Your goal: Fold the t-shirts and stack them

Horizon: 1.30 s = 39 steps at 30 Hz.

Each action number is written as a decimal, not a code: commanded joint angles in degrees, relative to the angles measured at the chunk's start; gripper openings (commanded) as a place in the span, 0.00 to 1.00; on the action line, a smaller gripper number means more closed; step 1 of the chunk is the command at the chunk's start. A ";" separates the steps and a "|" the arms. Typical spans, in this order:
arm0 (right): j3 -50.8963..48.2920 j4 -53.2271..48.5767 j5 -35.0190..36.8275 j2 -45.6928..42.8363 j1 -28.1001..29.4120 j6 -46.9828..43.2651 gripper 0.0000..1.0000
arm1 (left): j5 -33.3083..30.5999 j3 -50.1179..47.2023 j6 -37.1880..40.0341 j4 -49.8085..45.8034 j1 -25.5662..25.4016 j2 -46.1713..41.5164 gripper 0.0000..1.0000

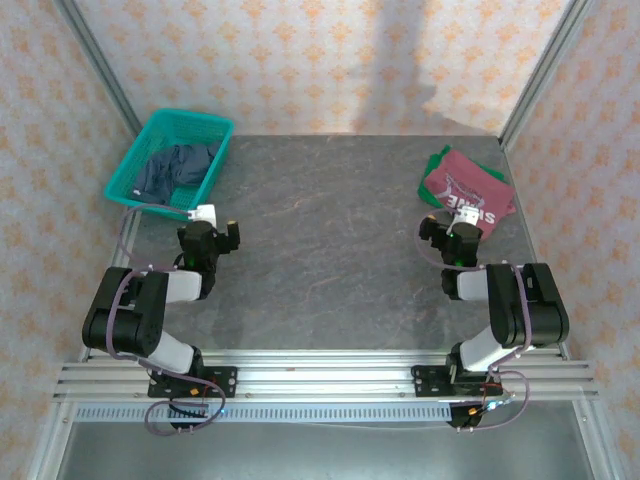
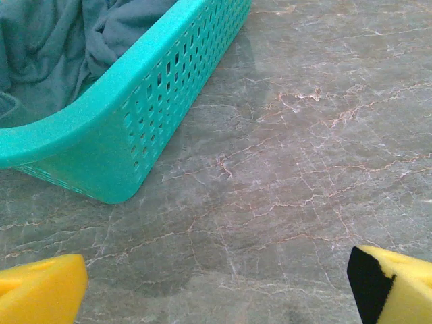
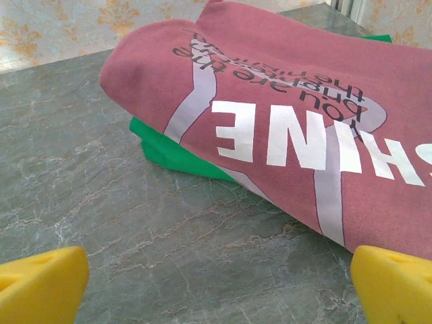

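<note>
A folded dark red t-shirt (image 1: 470,182) (image 3: 297,115) with white "SHINE" lettering lies on a folded green t-shirt (image 1: 436,160) (image 3: 169,152) at the back right of the table. A crumpled slate-blue t-shirt (image 1: 172,166) (image 2: 61,40) sits in the teal mesh basket (image 1: 215,160) (image 2: 145,101) at the back left. My right gripper (image 1: 450,236) (image 3: 219,290) hovers open just in front of the red shirt, nothing between its yellow fingers (image 3: 40,287). My left gripper (image 1: 208,236) (image 2: 216,290) stands open over bare table, just in front of the basket's near right corner.
The grey marble table top (image 1: 330,230) stretches between the two arms. Patterned walls with metal corner posts (image 1: 100,60) close in the back and sides. An aluminium rail (image 1: 320,375) carries both arm bases at the near edge.
</note>
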 commanded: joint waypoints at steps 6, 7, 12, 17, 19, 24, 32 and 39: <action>1.05 -0.14 0.75 0.39 0.04 -0.94 0.99 | 0.14 1.17 0.97 1.17 -0.02 -0.50 1.00; 1.05 -0.06 0.69 0.37 0.07 -0.94 0.99 | 0.13 1.17 0.99 1.17 0.01 -0.50 1.00; 1.05 -0.13 0.61 0.42 0.05 -0.94 0.99 | 0.10 1.13 1.02 1.18 -0.04 -0.51 1.00; 1.03 -0.14 0.66 0.47 0.03 -0.94 0.99 | 0.13 1.19 0.91 1.18 0.05 -0.50 1.00; 1.13 -0.14 0.61 0.49 0.09 -0.94 0.99 | 0.10 1.18 0.87 1.17 0.02 -0.50 1.00; 1.13 -0.21 0.61 0.50 0.06 -0.90 0.99 | 0.10 1.12 0.85 1.16 0.02 -0.50 1.00; 0.35 -4.58 -0.01 -5.99 0.05 -1.16 0.99 | 2.30 11.73 2.36 -22.56 -1.68 -6.94 1.00; 2.58 -32.81 -5.00 -30.70 0.29 4.37 0.99 | 1.43 17.47 0.14 -42.25 -9.96 -24.65 1.00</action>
